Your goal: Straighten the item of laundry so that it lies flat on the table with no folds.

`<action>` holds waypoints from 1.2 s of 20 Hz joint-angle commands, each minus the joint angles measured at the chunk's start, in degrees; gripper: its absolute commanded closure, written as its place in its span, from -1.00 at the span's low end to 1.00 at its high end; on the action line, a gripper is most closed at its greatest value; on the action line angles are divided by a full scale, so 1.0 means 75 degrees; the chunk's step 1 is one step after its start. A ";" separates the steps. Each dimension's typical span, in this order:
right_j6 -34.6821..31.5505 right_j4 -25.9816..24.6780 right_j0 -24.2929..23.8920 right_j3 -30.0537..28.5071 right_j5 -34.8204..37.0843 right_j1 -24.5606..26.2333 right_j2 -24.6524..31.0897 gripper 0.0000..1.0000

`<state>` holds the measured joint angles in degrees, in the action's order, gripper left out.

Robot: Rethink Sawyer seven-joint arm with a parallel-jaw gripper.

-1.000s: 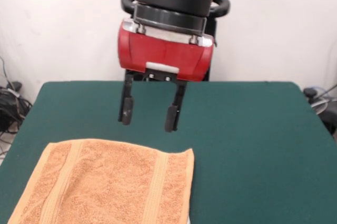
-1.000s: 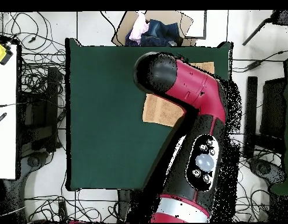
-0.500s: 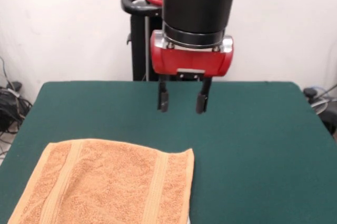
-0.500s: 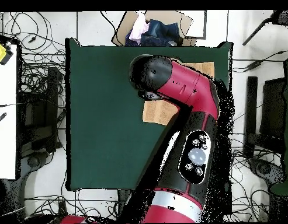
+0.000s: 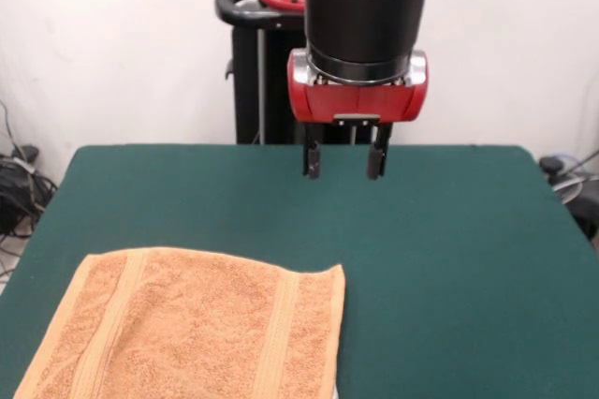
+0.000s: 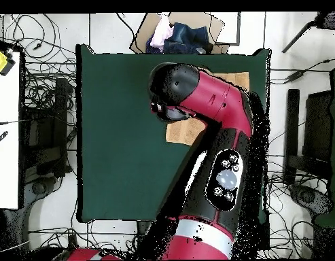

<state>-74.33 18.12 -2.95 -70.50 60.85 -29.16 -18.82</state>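
So the towel (image 5: 197, 324) is this orange-tan terry thing sitting at the front-left part of the green counter (image 5: 449, 258) in the front view, with its lower edge running off the bottom of the picture. What shows of it looks pretty flat: fuzzy looped surface, two flat woven bands running front to back, one near the left side and one nearer the right edge. The far edge is mostly straight, and the far right corner pokes up a tiny bit with a slight curl. No obvious big folds in the visible part, but I can't tell about whatever is cut off below.

In the overhead view the towel (image 6: 187, 130) is mostly covered by the arm (image 6: 217, 122); only a patch shows beside the arm, plus a sliver by the counter's edge.

The arm comes straight down, black cylinder on top of a red wrist block. The hand (image 5: 343, 162) points down with its two dark fingers (image 5: 312, 160) parallel and spread apart with a clear gap, nothing between them. It hangs above the bare green felt near the middle of the counter, just clear of the towel and not touching it.
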 commanded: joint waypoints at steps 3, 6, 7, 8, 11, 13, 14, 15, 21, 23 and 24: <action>-0.2105 0.0029 -0.0132 -0.0349 -0.0129 0.0385 0.0389 -1.00; -0.2038 0.0033 -0.0157 -0.0393 -0.0293 0.0381 0.0426 -1.00; -0.2022 0.0034 -0.0153 -0.0439 -0.0439 0.0390 0.0445 -1.00; -0.2039 0.0041 -0.0161 -0.0431 -0.0540 0.0449 0.0459 -1.00; -0.2046 0.0086 -0.0209 -0.0586 -0.1246 0.0679 0.0573 -1.00; -0.2054 0.0121 -0.0249 -0.0613 -0.1557 0.0869 0.0652 -1.00; -0.2006 0.0130 -0.0271 -0.0622 -0.1779 0.0932 0.0703 -1.00; -0.2018 0.0143 -0.0278 -0.0604 -0.1839 0.1012 0.0724 -1.00; -0.2079 0.0201 -0.0272 -0.0880 -0.2710 0.1282 0.0803 -1.00; -0.2056 0.0228 -0.0289 -0.1052 -0.3023 0.1303 0.0858 -1.00; -0.2049 0.0226 -0.0276 -0.1118 -0.3090 0.1284 0.0853 -1.00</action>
<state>-74.33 18.16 -4.10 -70.37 43.61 -22.66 -18.59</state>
